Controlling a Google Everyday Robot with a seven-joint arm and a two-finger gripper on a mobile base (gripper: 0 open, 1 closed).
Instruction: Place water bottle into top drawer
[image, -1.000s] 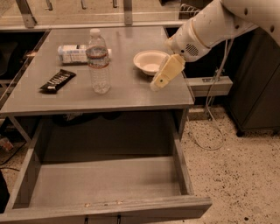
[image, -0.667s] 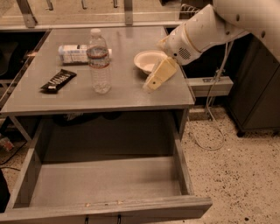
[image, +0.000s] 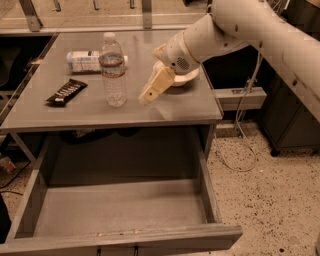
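Observation:
The water bottle (image: 114, 70) stands upright on the grey table (image: 165, 112), left of centre. It is clear ribbed plastic with a white cap and a dark red label band. My gripper (image: 149, 94) hangs from the white arm just right of the bottle, a small gap away, low over the table top and not touching the bottle. The top drawer (image: 150, 236) is pulled out wide below the table, and nothing shows inside it.
A second bottle with a white-and-blue label (image: 87, 61) lies on its side behind the water bottle. A black snack bar (image: 66, 91) lies at the left. A white bowl (image: 187, 78) sits behind my gripper. A cable (image: 240, 145) hangs at the right over the speckled floor.
My arm and gripper have moved left across the table, from beside the bowl to close by the water bottle. The bottle and drawer have not moved.

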